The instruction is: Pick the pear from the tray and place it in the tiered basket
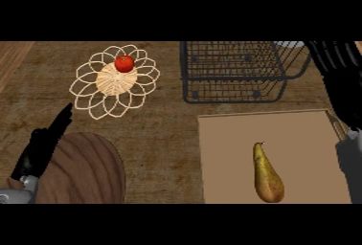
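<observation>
So, working left to right: my left hand (44,146) sits at about eight o'clock, fingers straight and relaxed, holding nothing, resting by a round wooden board (84,170) at the lower left. Up at eleven o'clock a woven wicker trivet (113,81) carries a small red fruit (124,63); neither matters for this job. At one o'clock stands the tiered basket (237,72), black wire, open on top. Below it, at five o'clock, the tray (226,143) lies flat on the desk (163,139), and the pear (267,174) lies on its side near the tray's lower edge, stem toward the basket.

My right hand (339,81) shows along the right edge around three o'clock, dark against dark. I cannot tell how its fingers stand.

For the pick, I judge the right hand should come down across the pear's fat lower half, closing across its short axis, since the narrow neck would likely slip. Then lift straight up before carrying toward one o'clock, so the basket's wire rim is cleared.

No brand, label or writing is readable anywhere.
</observation>
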Controlling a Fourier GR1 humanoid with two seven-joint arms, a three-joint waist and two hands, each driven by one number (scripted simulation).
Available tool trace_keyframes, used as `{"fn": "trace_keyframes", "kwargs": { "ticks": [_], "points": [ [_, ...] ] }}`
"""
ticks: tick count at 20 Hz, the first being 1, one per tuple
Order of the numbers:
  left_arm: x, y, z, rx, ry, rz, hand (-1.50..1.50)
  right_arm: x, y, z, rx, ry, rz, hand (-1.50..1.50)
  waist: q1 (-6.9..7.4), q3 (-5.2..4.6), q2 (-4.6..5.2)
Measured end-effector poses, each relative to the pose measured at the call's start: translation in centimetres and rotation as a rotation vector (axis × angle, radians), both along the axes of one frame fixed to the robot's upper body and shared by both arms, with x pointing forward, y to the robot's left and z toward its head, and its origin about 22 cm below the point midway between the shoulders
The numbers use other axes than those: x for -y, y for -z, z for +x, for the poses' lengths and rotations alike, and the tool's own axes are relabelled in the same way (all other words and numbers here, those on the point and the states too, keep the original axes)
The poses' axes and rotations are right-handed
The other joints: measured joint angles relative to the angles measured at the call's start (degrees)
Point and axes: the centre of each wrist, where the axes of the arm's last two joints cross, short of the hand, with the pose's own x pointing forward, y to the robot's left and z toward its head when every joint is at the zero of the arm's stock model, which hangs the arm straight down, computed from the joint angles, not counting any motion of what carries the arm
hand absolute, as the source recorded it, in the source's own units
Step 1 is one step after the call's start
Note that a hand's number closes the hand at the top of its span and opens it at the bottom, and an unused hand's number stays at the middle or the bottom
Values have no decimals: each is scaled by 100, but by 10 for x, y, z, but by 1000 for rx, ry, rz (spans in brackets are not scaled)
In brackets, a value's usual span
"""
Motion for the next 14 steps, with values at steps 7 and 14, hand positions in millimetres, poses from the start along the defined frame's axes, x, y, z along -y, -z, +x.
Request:
{"fn": "trace_keyframes", "kwargs": {
  "ticks": [7, 14],
  "points": [
    [49, -2, 11, 133, 117, -190, 0, -39, 60, -3, -153, 211, -144, -150, -102, -143, 30],
    [85, 16, 13, 179, 193, -338, 0, -103, 102, -15, -26, 392, -167, -150, -129, -220, -80]
  ]
}}
